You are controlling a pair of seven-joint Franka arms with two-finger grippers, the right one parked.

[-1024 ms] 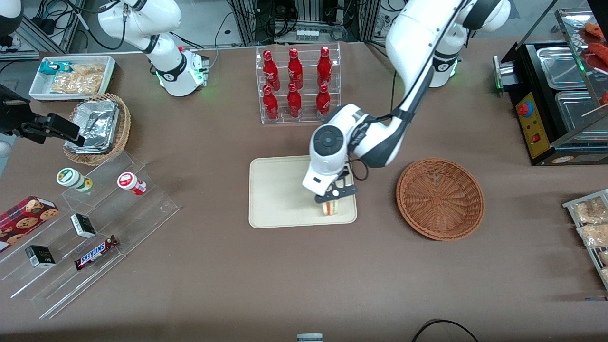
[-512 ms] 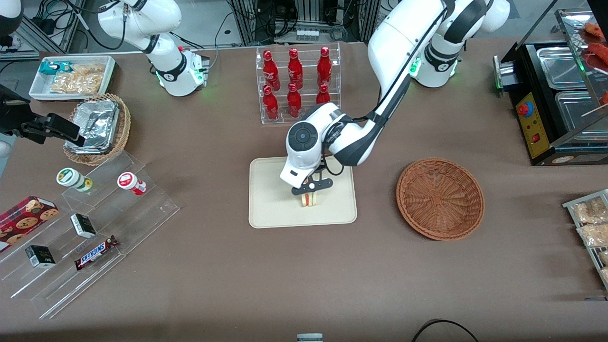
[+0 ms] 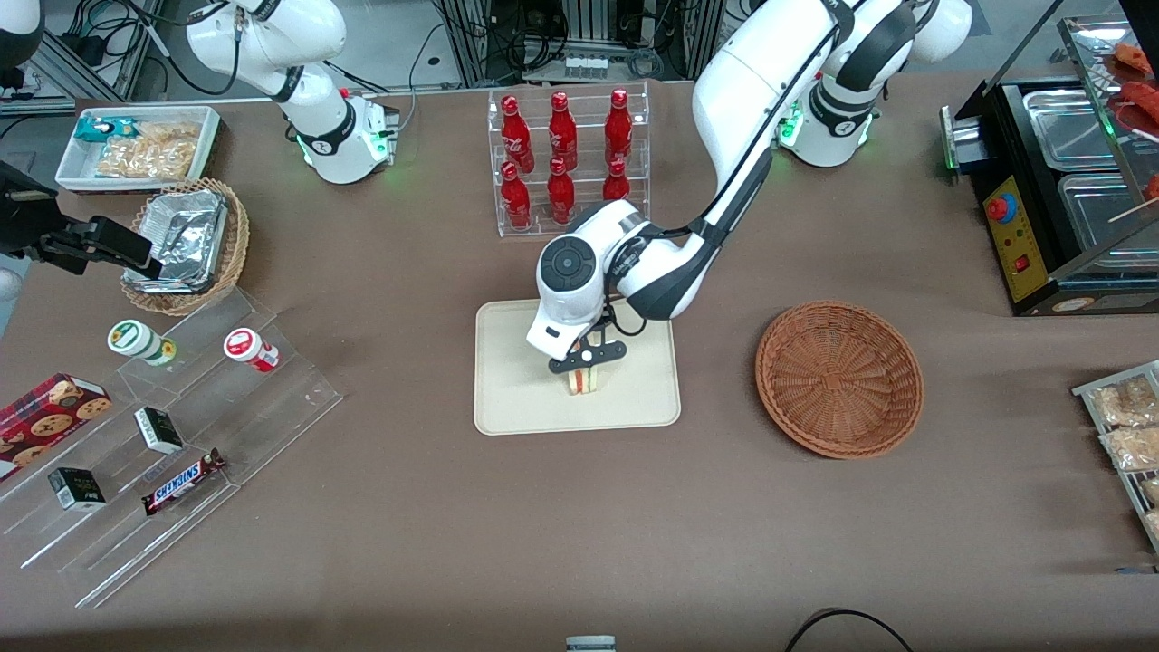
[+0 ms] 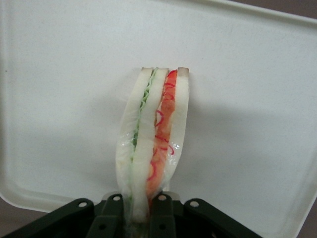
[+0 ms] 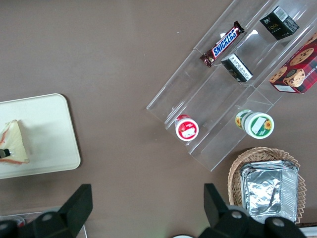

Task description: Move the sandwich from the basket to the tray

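The sandwich [image 3: 585, 381], a pale bread wedge with green and red filling [image 4: 153, 144], hangs over the middle of the cream tray [image 3: 516, 398], held by its narrow end. My left gripper [image 3: 587, 358] [image 4: 141, 208] is shut on it, a black finger pressing each bread face. Its tip points down at the tray surface [image 4: 257, 119]; whether it touches I cannot tell. The sandwich also shows over the tray, at the left edge of the right wrist view [image 5: 14, 144]. The reddish-brown basket [image 3: 838, 378] lies empty beside the tray, toward the working arm's end.
A clear rack of red bottles [image 3: 566, 158] stands farther from the front camera than the tray. Clear stepped shelves with snacks [image 3: 172, 435], a tan basket with a foil container [image 3: 186, 244] and a white bin [image 3: 136, 149] lie toward the parked arm's end. A black food warmer [image 3: 1059, 190] sits at the working arm's end.
My gripper has carried the sandwich from the tray's corner nearest the basket to over the tray's middle, slowing in the last half second. The basket stays empty.
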